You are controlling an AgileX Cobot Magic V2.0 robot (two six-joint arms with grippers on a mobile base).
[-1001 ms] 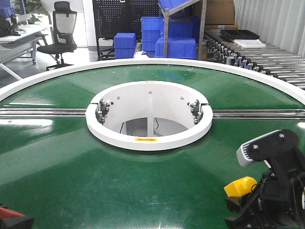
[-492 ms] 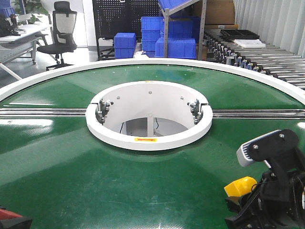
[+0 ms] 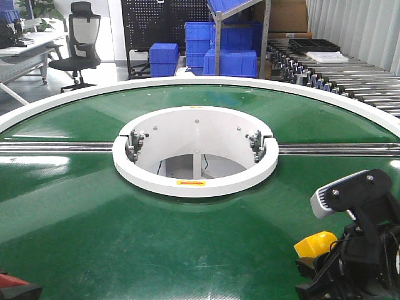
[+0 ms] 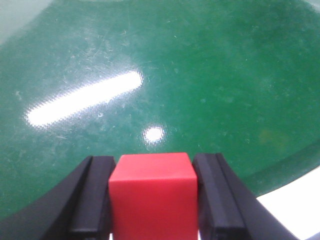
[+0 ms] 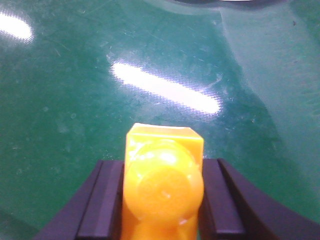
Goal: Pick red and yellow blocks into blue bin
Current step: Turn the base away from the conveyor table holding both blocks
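As the front camera sees it: one yellow block (image 3: pixel 314 244), near right, just above the green round table (image 3: pixel 94 219).
Table middle: one white ring (image 3: pixel 195 181).
Room, far side: one office chair (image 3: pixel 78 37) on the left, stacked blue crates (image 3: pixel 231 62) (can't count them for sure), one roller conveyor (image 3: pixel 350 81) on the right.
Left wrist: one red block (image 4: pixel 151 185), left gripper (image 4: pixel 152 200) clamped on both its sides, shiny green top beneath.
Right wrist: same yellow block, right gripper (image 5: pixel 162 200) squeezing it, round stud facing the camera.

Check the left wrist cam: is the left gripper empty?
No, the red block sits clamped between the two black fingers of the left gripper.
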